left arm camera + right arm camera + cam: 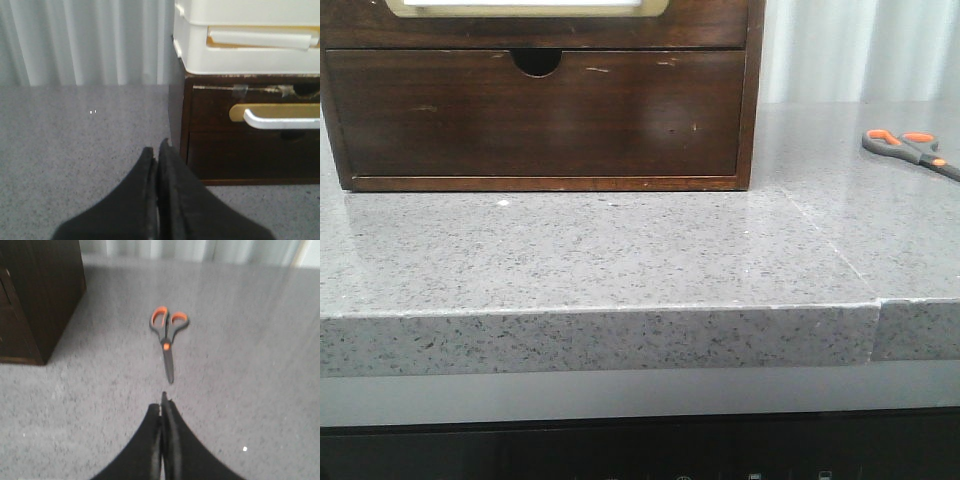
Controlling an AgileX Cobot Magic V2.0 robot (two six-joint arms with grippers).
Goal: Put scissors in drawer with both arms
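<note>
On grey speckled countertop (620, 250), scissors (912, 148) lie beside wooden cabinet (540, 110).

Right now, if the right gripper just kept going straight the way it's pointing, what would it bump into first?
Probably the scissors. In the right wrist view, the shut right gripper points at their blade tip, with only bare countertop between. How high the gripper sits is unclear, so it might pass above them.

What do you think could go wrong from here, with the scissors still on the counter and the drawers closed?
1. The scissors lie flat on the hard counter, so the closed right claw may skid them instead of lifting.
2. The drawer is shut; the closed left claw could miss its white handle or grab the plain notched drawer below.
3. The scissors sit near the front view's right edge.
</note>
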